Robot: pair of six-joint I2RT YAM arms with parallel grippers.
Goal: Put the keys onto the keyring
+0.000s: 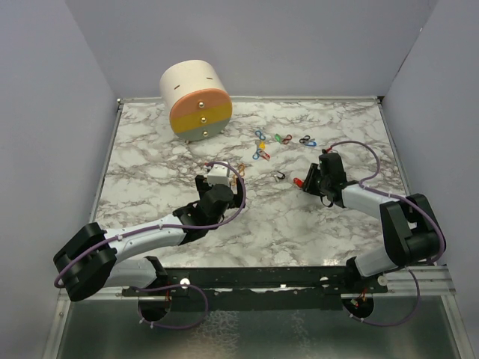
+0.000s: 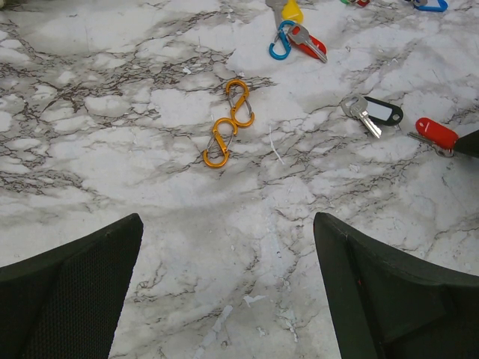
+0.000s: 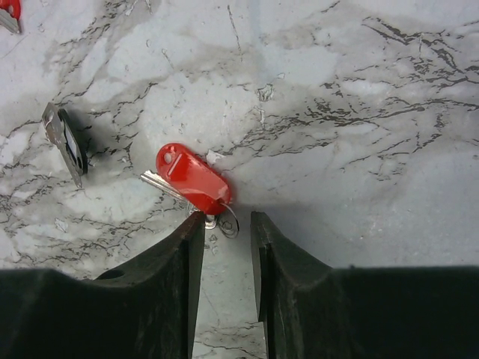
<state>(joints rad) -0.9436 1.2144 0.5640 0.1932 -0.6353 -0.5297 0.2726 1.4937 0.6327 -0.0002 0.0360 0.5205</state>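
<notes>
On the marble table (image 3: pixel 374 164), red key (image 3: pixel 191 178) lies at the tips of right end effector (image 3: pixel 224 223), jaws narrowly apart. Left end effector (image 2: pixel 227 223) spread wide near orange clip (image 2: pixel 228 123); other keys (image 1: pixel 283 139) beyond.

Lab: grey-walled marble robot table (image 1: pixel 284 224)

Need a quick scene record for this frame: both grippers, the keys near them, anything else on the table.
left gripper: fingers wide open, nothing between them
right gripper: fingers narrowly apart, low over the table
red key: lying flat, its small ring at the right gripper's mouth; grip unclear
black key: loose, between the two grippers
orange clip: figure-8, ahead of left gripper, untouched
other keys: scattered with clips further back
cylinder: back left
</notes>
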